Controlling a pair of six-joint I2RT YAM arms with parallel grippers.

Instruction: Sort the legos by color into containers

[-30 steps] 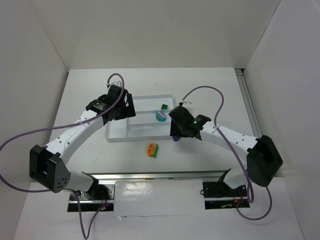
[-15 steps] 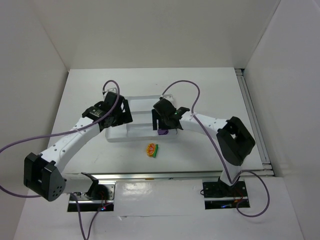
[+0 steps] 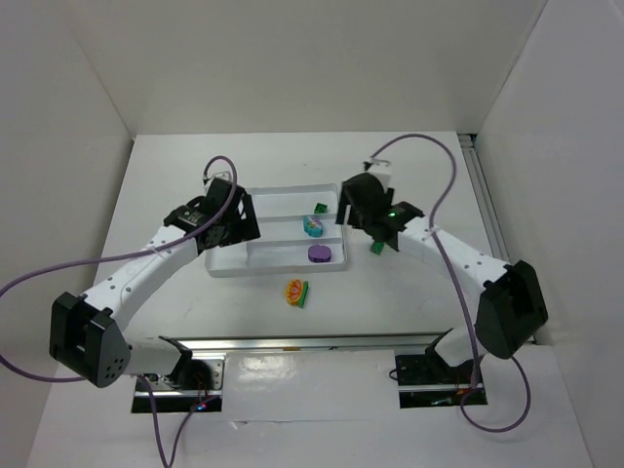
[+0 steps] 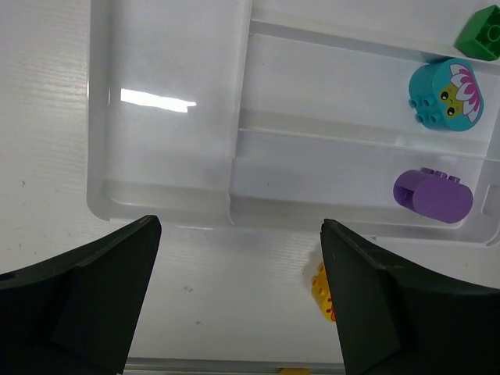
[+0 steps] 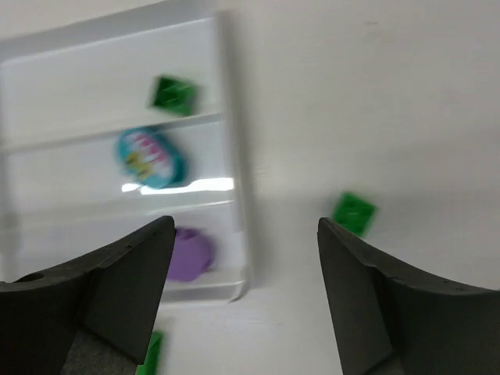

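The white tray [image 3: 275,255] holds a green cube [image 3: 320,206] in its far row, the cyan-and-pink piece [image 3: 313,226] in the middle row and the purple oval [image 3: 320,254] in the near row. The orange-yellow piece [image 3: 295,291] lies on the table in front of the tray. A second green cube [image 3: 376,248] lies on the table right of the tray. My left gripper [image 3: 237,229] is open and empty over the tray's left end. My right gripper [image 3: 353,216] is open and empty over the tray's right edge, with the second green cube [image 5: 353,212] just ahead on its right.
The tray's large left compartment [image 4: 164,117] has nothing in it. A metal rail [image 3: 312,343] runs along the near table edge. White walls close in the table on the left, back and right.
My right gripper carried the purple oval over the tray, let it go in the near row, and moved back right, now open. My left arm barely moved.
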